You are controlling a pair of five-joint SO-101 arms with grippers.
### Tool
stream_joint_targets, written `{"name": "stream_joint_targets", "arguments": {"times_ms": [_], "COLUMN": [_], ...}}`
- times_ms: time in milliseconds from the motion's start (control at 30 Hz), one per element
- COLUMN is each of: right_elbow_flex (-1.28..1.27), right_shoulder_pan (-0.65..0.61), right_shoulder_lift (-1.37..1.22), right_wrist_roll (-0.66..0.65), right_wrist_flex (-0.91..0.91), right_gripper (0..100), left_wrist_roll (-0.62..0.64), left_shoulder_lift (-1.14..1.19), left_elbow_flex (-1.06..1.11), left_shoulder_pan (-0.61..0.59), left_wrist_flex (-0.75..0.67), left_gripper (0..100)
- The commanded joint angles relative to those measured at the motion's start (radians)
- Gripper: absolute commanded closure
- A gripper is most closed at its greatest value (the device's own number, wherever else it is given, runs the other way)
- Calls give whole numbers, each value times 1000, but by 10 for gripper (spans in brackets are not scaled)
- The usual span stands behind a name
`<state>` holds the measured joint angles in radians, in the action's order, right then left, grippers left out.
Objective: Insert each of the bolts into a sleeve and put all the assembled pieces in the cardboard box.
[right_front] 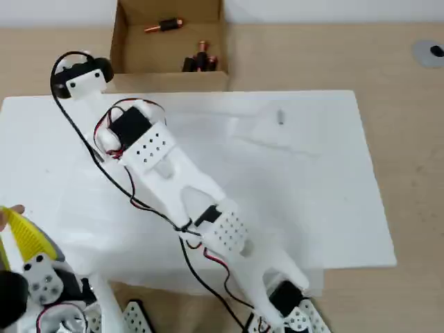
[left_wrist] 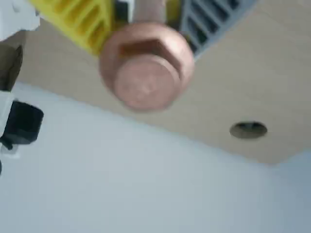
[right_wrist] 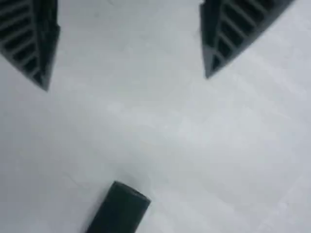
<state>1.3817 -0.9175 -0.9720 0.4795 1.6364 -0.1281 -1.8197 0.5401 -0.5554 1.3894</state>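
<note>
Copper bolt [left_wrist: 146, 68], head toward the left wrist camera, clamped by its shank in my left gripper [left_wrist: 146, 17] between the yellow finger [left_wrist: 82, 19] and the grey finger [left_wrist: 209, 22]; the jaws are closed only as far as the shank allows. Beyond the bolt lie the white wall [left_wrist: 146, 184], the tan table [left_wrist: 243, 82] and a round hole [left_wrist: 248, 130] in the tabletop. From the high view, this gripper sits at the near left edge of the table, yellow finger [right_front: 24, 236] raised, with the bolt [right_front: 15, 209] at its tip. My right gripper [right_wrist: 131, 48] hangs over the white sheet [right_wrist: 194, 145] with its two dark fingers [right_wrist: 29, 39] spread wide and nothing between them; a black sleeve [right_wrist: 119, 208] lies on the sheet below, apart from both fingers. My right arm [right_front: 173, 173] lies stretched diagonally across the sheet [right_front: 312, 173], its far end just beside the near left corner of the cardboard box [right_front: 170, 82]. Assembled pieces [right_front: 201, 61] rest inside the box, one [right_front: 163, 26] apart from the cluster.
</note>
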Motion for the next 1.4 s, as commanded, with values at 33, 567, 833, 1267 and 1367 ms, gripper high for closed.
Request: {"name": "stream_joint_targets", "arguments": {"times_ms": [33,567,833,1267,1367], "right_elbow_flex": [51,50,51,45,41], "right_shoulder_pan": [-21,-111,-51,58,58], "right_shoulder_lift": [5,-81,-131,-234,-252], "right_wrist_roll": [-32,-149,-120,-169,-169], "right_wrist_flex": [-6,-245,-273,-405,-417], "right_gripper": [753,726,726,726,726], "left_wrist_roll": [9,5,8,8,8], "left_shoulder_lift": [-1,-2,-2,-2,-2], "left_elbow_flex": [34,32,32,43,44], "left_shoulder_pan": [-6,-14,-14,-11,-6], "left_wrist_flex": [-5,143,140,143,143], "left_gripper": [993,993,993,993,993]}}
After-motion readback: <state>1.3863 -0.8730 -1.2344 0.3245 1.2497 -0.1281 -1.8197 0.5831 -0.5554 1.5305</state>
